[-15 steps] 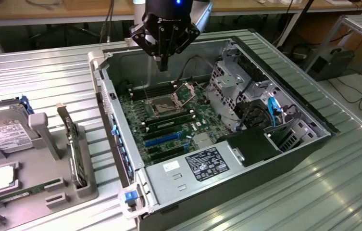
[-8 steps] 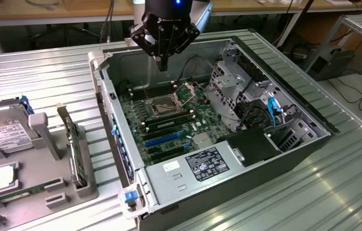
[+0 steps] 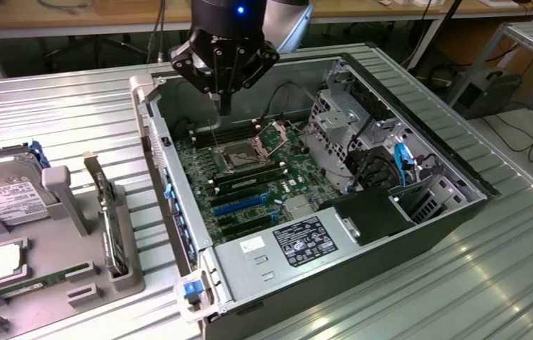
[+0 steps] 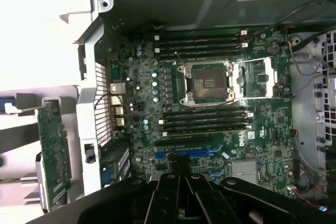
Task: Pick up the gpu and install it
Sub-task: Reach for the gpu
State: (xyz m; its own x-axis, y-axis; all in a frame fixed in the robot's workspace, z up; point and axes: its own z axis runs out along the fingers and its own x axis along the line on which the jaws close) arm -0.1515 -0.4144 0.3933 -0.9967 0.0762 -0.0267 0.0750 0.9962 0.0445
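Note:
The gpu (image 3: 110, 227) stands on edge in a grey holder (image 3: 129, 280) at the exterior view's left, outside the computer case, with its silver bracket (image 3: 91, 173) at the far end. In the wrist view its green board (image 4: 52, 156) shows beside the case wall. My gripper (image 3: 224, 106) hangs over the far part of the open case, above the motherboard (image 3: 247, 170), well away from the gpu. Its fingers are shut together with nothing between them. In the wrist view the gripper (image 4: 178, 170) points down at the blue expansion slots (image 4: 194, 153).
A silver hard drive (image 3: 6, 195) with a white label sits in the same holder, and a processor (image 3: 2, 262) lies nearer the front. Inside the case are the open processor socket (image 3: 244, 152), memory slots (image 4: 205, 119), drive cages (image 3: 342, 117) and cables (image 3: 403, 166). The case walls (image 3: 167, 184) stand around the board.

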